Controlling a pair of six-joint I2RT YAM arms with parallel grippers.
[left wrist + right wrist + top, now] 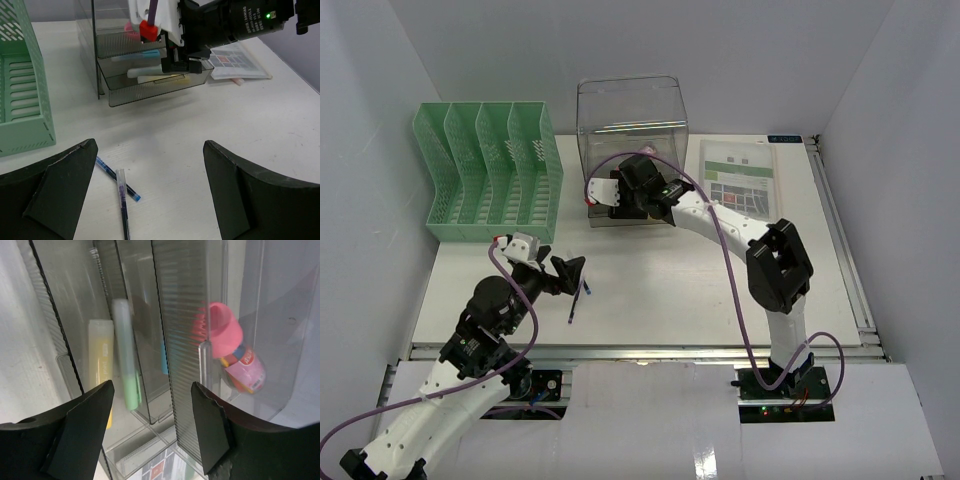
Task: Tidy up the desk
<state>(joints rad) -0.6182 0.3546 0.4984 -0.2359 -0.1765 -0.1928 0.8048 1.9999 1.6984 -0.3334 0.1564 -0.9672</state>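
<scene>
While the left claw (150, 150) gapes above 2 pens (121, 190), the right claw (150, 390) stands apart over the drawer (140, 94).

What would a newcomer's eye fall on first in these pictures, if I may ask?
The green mesh file sorter at the far left of the desk stands out first. Next, the clear drawer unit at the far middle, with the right end effector open at its pulled-out drawers. Two pens lie loose by the open left end effector.
</scene>
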